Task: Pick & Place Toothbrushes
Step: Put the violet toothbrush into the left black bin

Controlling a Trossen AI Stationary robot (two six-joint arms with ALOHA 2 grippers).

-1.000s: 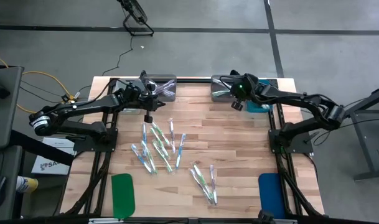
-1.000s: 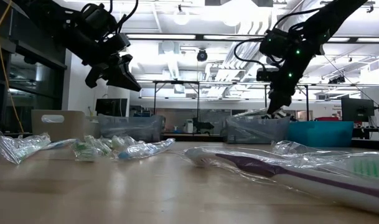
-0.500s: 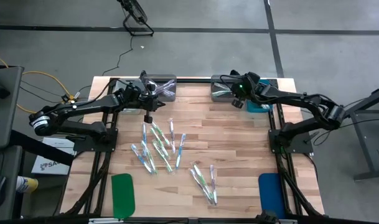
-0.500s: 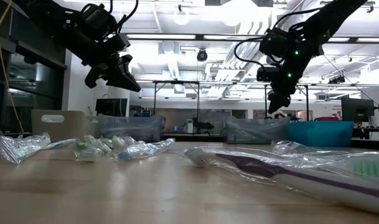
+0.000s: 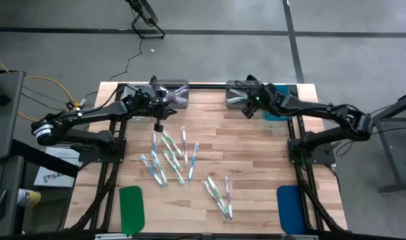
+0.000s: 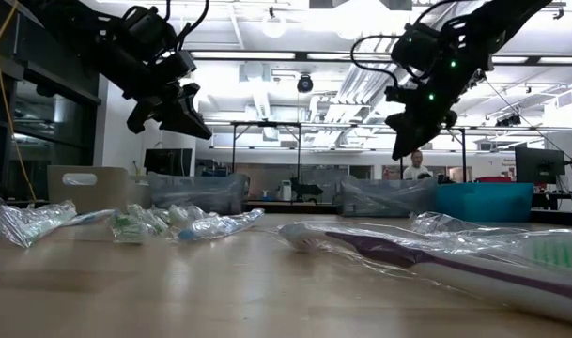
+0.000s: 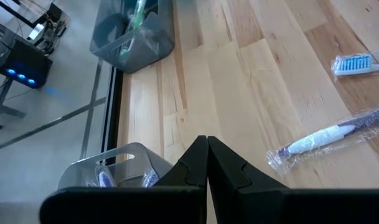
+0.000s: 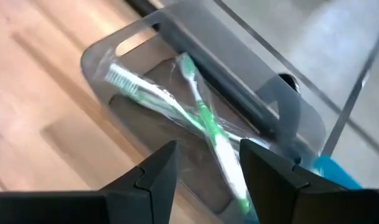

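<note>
Several wrapped toothbrushes [image 5: 169, 157] lie flat on the wooden table's middle, and a few more [image 5: 219, 193] lie nearer the front. Two green ones [image 8: 201, 118] lie crossed in the grey bin [image 8: 114, 46] at the far right [image 5: 237, 97]. My right gripper [image 8: 205, 168] hangs open over this bin's near side [image 5: 247, 111], with nothing between its fingers. My left gripper [image 5: 159, 126] hovers shut and empty above the table [image 7: 206, 140], in front of the far-left grey bin [image 5: 171, 93].
A teal bin [image 5: 279, 112] stands right of the far-right grey bin. A green pad [image 5: 131, 207] and a blue pad [image 5: 289, 205] lie at the front corners. One wrapped toothbrush [image 6: 436, 258] lies close to the low camera. Bare wood lies between the bins.
My right gripper has opened over the far-right grey bin, risen a little, shifted slightly toward the table's left and rolled about its own axis. My left gripper has kept still.
</note>
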